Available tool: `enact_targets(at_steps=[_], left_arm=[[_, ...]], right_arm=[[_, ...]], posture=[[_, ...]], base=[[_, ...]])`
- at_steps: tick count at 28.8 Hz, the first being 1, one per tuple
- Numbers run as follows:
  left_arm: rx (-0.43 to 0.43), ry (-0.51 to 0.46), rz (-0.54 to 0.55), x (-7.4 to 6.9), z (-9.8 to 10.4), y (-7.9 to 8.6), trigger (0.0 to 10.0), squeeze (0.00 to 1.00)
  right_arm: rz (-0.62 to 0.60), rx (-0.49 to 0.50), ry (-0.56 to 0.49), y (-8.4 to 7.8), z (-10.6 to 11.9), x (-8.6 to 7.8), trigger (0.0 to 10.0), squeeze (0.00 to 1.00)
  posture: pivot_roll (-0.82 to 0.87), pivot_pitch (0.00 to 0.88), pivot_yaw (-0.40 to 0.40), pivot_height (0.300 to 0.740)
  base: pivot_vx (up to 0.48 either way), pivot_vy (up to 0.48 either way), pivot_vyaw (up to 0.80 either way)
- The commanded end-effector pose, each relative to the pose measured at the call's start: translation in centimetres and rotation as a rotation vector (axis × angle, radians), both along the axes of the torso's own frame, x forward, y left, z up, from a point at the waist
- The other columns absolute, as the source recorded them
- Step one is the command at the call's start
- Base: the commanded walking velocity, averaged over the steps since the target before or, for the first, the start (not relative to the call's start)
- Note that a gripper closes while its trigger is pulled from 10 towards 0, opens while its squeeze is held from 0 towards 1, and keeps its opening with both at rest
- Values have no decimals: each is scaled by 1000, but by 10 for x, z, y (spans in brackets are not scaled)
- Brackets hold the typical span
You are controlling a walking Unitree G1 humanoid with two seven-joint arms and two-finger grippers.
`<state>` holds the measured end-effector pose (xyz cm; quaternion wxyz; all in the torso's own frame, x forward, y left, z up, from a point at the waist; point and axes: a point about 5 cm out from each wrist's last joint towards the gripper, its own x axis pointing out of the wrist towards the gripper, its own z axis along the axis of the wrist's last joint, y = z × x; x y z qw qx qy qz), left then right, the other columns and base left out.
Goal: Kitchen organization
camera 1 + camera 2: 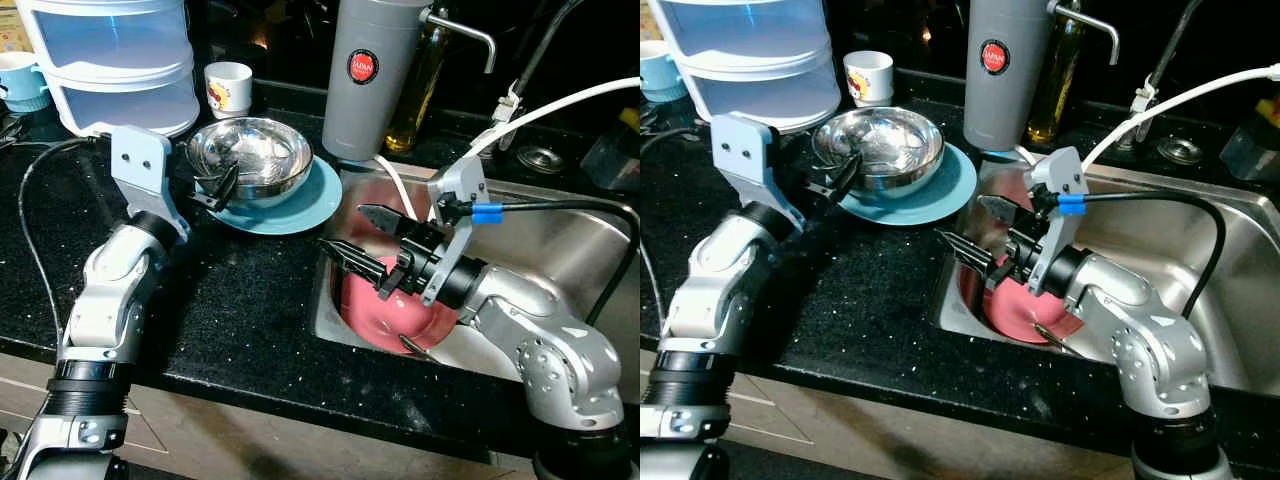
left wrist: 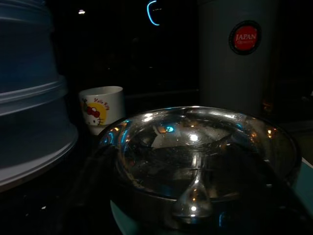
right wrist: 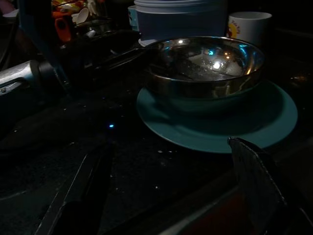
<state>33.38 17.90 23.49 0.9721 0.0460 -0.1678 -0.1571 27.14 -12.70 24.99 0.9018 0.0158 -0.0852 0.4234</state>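
1. Left eye view: a steel bowl [image 1: 250, 160] sits on a blue plate [image 1: 300, 208] on the black counter [image 1: 240, 310], beside the sink [image 1: 570, 240].
2. The left gripper [image 1: 222, 185] is at the bowl's near rim, fingers spread wide on either side of the handle of a utensil in the bowl, not pinching it.
3. The right gripper [image 1: 365, 240] hangs spread wide over a pink plate [image 1: 385, 310] in the sink, holding nothing.
4. The bowl looks light, rigid and slick; the thin rim is the likely place to grip, one finger inside and one outside.
5. The plates look breakable and probably wet, so take them by the edge and lift gently.
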Motion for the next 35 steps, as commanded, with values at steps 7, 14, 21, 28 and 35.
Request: enact_targets(at_steps=[7, 14, 21, 28, 35], left_arm=[[53, 23, -26, 1, -6, -9, 0, 0], [74, 28, -20, 1, -5, -9, 0, 0], [77, 24, -8, 1, -3, -8, 0, 0], [47, -89, 24, -4, 28, -6, 0, 0], [-16, -290, -17, -20, 87, -14, 0, 0]], right_arm=[[-10, 7, -14, 0, 5, -1, 10000, 0], [-25, 8, -16, 0, 5, 1, 10000, 0], [-33, 10, -17, 0, 5, 2, 10000, 0], [-50, 29, -26, 0, 6, 7, 10000, 0], [-110, 75, -19, 0, 9, 18, 10000, 0]], posture=[[-39, 74, -73, 740], [-34, 74, -72, 740], [-28, 67, -70, 740], [-18, 44, -72, 740], [13, 10, -70, 740]], base=[[0, 0, 0], [0, 0, 0], [0, 0, 0], [0, 0, 0], [0, 0, 0]])
